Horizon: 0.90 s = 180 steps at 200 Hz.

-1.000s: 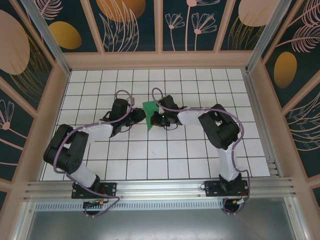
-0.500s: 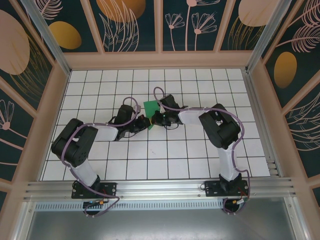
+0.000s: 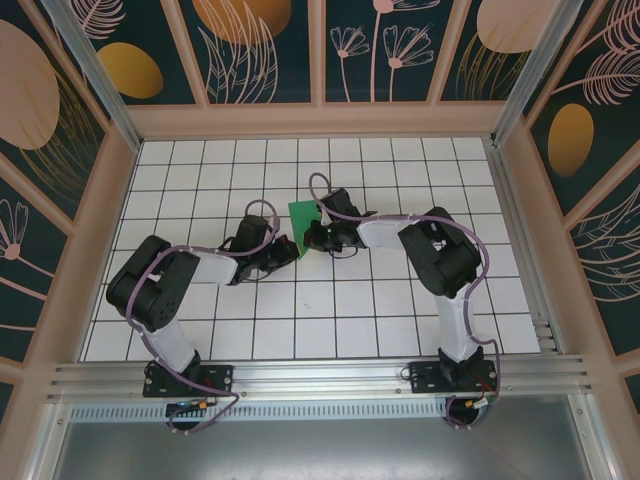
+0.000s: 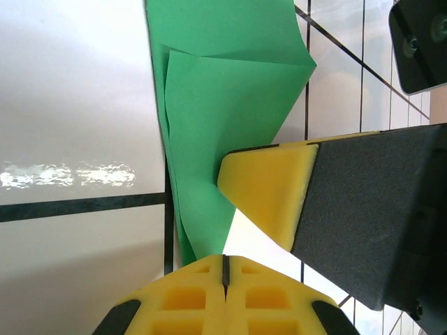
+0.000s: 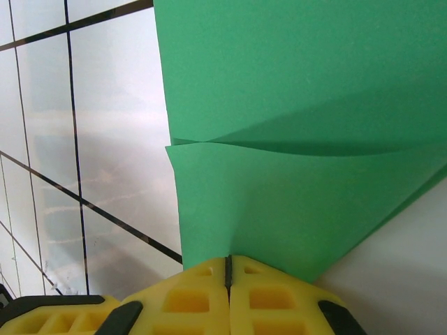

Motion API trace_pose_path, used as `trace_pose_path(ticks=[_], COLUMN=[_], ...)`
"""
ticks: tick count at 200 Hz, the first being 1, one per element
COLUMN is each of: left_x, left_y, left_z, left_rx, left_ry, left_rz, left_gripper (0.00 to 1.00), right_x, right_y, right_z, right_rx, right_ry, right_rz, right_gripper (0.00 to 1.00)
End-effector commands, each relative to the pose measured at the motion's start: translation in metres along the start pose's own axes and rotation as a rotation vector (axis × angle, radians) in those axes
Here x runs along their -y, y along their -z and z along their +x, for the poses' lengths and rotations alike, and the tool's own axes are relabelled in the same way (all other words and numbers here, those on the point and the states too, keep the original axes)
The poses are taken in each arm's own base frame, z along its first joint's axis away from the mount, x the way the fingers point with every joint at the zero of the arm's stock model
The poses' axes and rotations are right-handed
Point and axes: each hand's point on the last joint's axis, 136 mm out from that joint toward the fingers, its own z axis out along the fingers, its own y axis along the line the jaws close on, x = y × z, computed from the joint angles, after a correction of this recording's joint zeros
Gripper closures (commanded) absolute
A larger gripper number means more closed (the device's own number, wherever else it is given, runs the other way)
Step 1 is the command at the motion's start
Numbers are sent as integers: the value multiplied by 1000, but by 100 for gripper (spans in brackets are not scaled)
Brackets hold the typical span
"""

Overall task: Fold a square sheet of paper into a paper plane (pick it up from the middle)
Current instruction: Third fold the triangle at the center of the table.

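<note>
The square sheet of paper (image 3: pixel 300 215) is bright green and folded into layers, and it lies mid-table between the two grippers. In the left wrist view the paper (image 4: pixel 223 105) narrows down to a tip that runs into my left gripper (image 4: pixel 225 259), whose yellow pads are shut together on it. My right gripper (image 5: pixel 228 261) is shut on the folded edge of the paper (image 5: pixel 300 105). In the top view the left gripper (image 3: pixel 292 250) and the right gripper (image 3: pixel 309 238) almost touch. One of the right gripper's fingers (image 4: pixel 269 188) rests against the paper. A paper plane is out of view.
The white tabletop (image 3: pixel 330 320) has a black grid and wooden walls (image 3: pixel 320 120) on three sides. An aluminium rail (image 3: pixel 320 378) at the near edge carries both arm bases. Cables loop above each wrist.
My left arm has swung right to the paper's lower end and its jaws have shut there. The right gripper has stayed shut on the paper, shifting only slightly.
</note>
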Motion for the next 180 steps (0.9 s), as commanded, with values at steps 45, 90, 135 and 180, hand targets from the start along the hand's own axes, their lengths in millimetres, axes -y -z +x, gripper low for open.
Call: trace_pose_path(ticks=[45,90,135,180], left_x=[2,-14,-44,-65], left_y=[-12,-13,-12,-7], left_z=[8,13,21,29], left_rx=[-53,-78,-110,-144], left_ry=[4,-13,-34,-54], left_rz=[17,-73,-229,-326], left_gripper=[96,96,97,97], right_x=[23,17,7,6], right_y=[-8,-7,-3,1], right_z=[19,17,7,-6], right_rx=[-63,-65,-59,-57], right_ry=[-61,-57,5,88], right_rz=[47,29,0,-34], right_gripper=[95,95,95,95])
